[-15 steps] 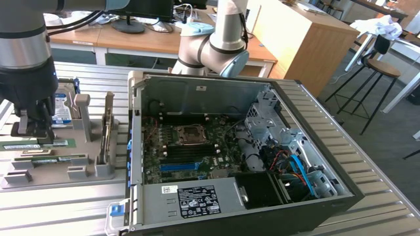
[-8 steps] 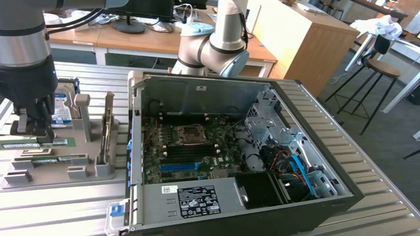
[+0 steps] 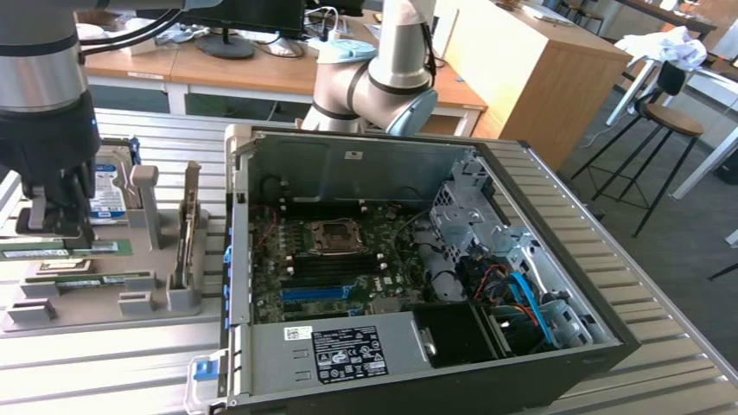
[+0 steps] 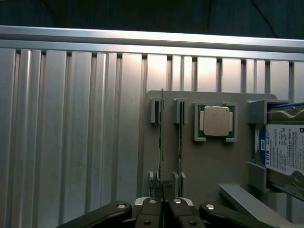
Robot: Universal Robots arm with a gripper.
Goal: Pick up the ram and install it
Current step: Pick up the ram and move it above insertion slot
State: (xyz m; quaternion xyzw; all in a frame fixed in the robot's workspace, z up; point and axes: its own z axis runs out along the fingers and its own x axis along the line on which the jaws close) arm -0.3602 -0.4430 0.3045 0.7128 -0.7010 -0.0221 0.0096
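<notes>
The ram [image 4: 161, 142] is a thin green stick held on edge above the grey holder [image 4: 213, 166]. My gripper [image 4: 163, 202] is shut on its middle, fingers pressed together around the board. In the exterior view the gripper [image 3: 55, 232] hangs over the holder [image 3: 138, 303] at the exterior view's left, its fingers down on the ram [image 3: 69, 250]. A second green stick [image 4: 179, 142] stands in the holder, also seen in the exterior view [image 3: 92, 281]. The open computer case [image 3: 600, 285] lies to the exterior view's right, with the motherboard's long memory slots [image 3: 334, 268] exposed.
The holder also carries a square silver processor chip [image 4: 216, 121], a hard drive [image 4: 285, 154] and an expansion card on edge [image 3: 190, 225]. Ribbed aluminium table [image 4: 71, 142] surrounds the holder. A second robot arm stands behind the case. Desks and a stool [image 3: 669, 121] are beyond.
</notes>
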